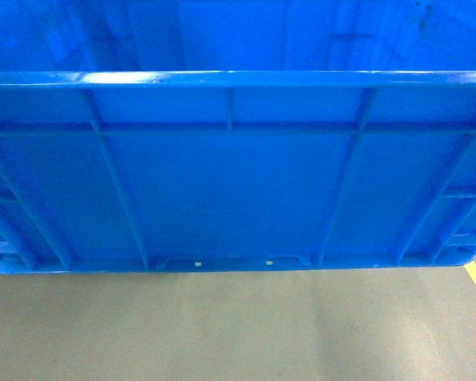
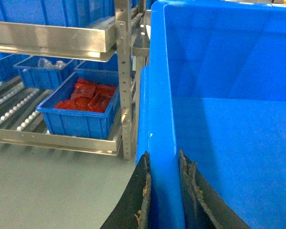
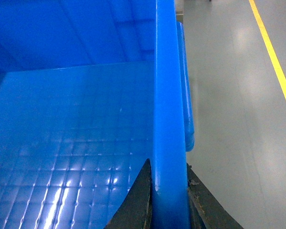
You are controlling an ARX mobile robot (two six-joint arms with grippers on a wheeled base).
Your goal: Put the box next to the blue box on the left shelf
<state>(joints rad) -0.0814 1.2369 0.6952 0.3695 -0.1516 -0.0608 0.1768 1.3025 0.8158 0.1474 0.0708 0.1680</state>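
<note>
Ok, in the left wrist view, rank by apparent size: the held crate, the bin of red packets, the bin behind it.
1. Held crate, largest, being nearest the camera.
2. Bin of red packets.
3. Bin behind it, smallest, but partly hidden and farther off, so unsure.

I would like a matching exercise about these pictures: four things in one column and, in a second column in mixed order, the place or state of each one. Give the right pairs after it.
Things:
1. large blue crate
2. small blue bin on the shelf
3. yellow line
4. left gripper

Places or states:
A. painted on the grey floor
B. holds red packets
C. jaws closed over the crate's side wall
D. empty inside, gripped at both side walls

Pairs: 1-D, 2-B, 3-A, 4-C
</note>
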